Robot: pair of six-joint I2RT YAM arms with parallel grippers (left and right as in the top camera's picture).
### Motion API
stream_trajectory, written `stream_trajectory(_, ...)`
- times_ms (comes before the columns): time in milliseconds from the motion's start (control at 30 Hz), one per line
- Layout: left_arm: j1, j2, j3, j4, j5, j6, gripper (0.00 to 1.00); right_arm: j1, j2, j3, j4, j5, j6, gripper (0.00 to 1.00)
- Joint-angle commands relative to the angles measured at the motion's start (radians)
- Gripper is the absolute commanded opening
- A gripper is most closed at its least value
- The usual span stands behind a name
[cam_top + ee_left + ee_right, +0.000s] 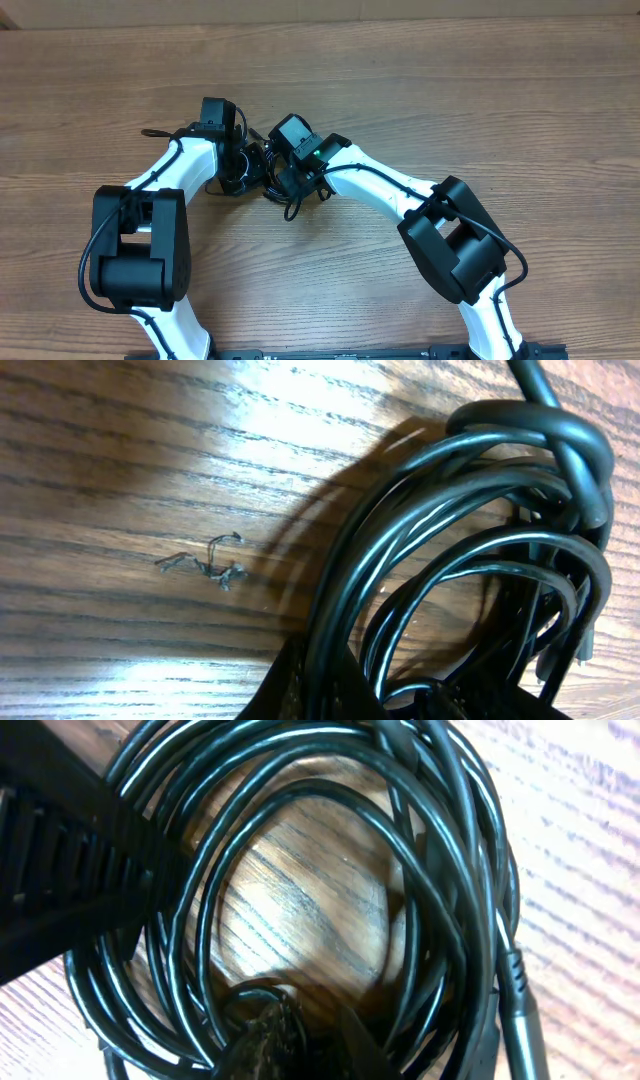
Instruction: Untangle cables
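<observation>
The cables (257, 168) are a bundle of thin glossy black cords on the wooden table (450, 90), between my two grippers. In the left wrist view the cables (450, 530) loop upward into a knot (560, 445). My left gripper (322, 685) is shut on a strand at the bottom edge. In the right wrist view the cables (330, 810) form a round coil with bare wood in its middle. My right gripper (322, 1049) has its jaws nearly together on a strand that curls over one fingertip (270, 1030). From above, the left gripper (240, 168) and right gripper (281, 178) flank the bundle.
A moulded plug (520, 1010) lies at the coil's right side. A loose cord end (152, 131) trails left past the left arm. A small frayed scrap of thread (205, 563) lies on the wood. The left gripper's ribbed black body (60, 870) presses against the coil.
</observation>
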Motion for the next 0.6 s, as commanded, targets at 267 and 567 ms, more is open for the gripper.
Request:
stream_trajectory(267, 0.002, 0.030, -0.026, -0.032, -0.153, -0.013, 0.04, -0.017, 0.066, 0.019, -0.032, 0.240, -0.187, 0.04)
stream_trajectory(567, 0.002, 0.030, -0.026, -0.042, -0.153, -0.013, 0.04, -0.017, 0.001, 0.072, -0.035, 0.257, -0.183, 0.04)
